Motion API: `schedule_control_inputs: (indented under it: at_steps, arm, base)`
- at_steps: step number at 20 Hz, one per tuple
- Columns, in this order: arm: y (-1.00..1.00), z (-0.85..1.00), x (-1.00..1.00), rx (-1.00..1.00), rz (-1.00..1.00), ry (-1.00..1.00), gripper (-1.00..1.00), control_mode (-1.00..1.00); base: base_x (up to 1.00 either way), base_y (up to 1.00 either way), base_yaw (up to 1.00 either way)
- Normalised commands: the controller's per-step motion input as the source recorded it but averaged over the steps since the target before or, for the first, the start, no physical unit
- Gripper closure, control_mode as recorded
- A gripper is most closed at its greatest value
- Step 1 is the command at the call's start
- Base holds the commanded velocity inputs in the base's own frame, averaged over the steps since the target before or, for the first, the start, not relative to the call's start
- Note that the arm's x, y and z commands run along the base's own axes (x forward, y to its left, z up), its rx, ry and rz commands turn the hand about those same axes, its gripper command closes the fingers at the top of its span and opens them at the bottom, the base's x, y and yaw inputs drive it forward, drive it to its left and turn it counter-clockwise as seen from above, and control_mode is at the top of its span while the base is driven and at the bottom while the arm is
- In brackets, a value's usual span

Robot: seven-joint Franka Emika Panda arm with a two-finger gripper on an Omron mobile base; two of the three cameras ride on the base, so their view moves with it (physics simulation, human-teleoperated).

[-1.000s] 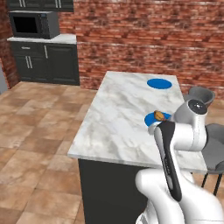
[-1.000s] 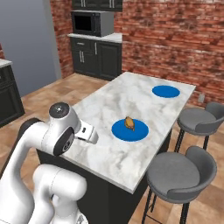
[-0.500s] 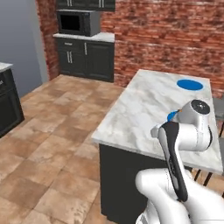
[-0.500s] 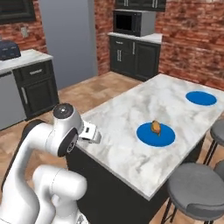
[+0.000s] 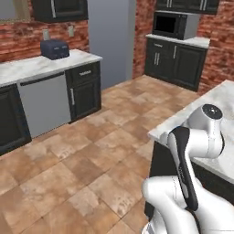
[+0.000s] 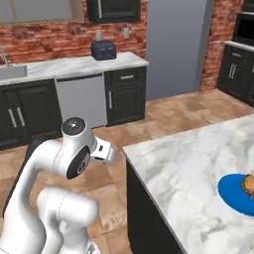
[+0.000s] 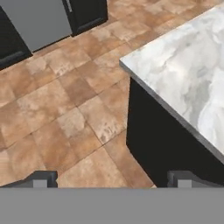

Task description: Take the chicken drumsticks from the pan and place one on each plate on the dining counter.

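Standing over brown floor tiles point(image 7: 65, 118): dining counter point(image 6: 183, 168), white marble (dark fronts), one blue plate point(image 6: 237, 194) bearing a drumstick point(image 6: 248, 183); gripper point(image 7: 113, 177) wide open, empty.

- Evenly and brightly lit throughout, flat rendered light with no visible lamp as source.
- Shadows faint and soft; dark cabinet fronts point(image 7: 175, 148) under the marble worktop point(image 7: 188, 74) nearly featureless black.
- No glare on the tiled floor point(image 5: 91, 155), only a mild sheen on the white arm point(image 6: 54, 163).
- Slightly soft, low-resolution textures; no edge distortion or focus falloff noticeable.
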Motion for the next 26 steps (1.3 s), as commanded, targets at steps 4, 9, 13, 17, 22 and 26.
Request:
schedule_control_inputs:
  at_steps: [4,9,13,17,22,26]
  arm:
    - [0.0,0.0,0.0,0.0,0.0,0.0,-1.0,1.0]
    - [0.0,0.0,0.0,0.0,0.0,0.0,-1.0,1.0]
    - [0.0,0.0,0.0,0.0,0.0,0.0,-1.0,1.0]
    - [0.0,0.0,0.0,0.0,0.0,0.0,-1.0,1.0]
    - [0.0,0.0,0.0,0.0,0.0,0.0,-1.0,1.0]
    - [0.0,0.0,0.0,0.0,0.0,0.0,-1.0,1.0]
  base:
    - [0.0,0.46,0.77]
    - [0.0,0.54,0.71]
    - [0.26,0.5,0.53]
    - [0.84,0.12,0.34]
    - [1.0,0.0,0.24]
    - [1.0,0.0,0.33]
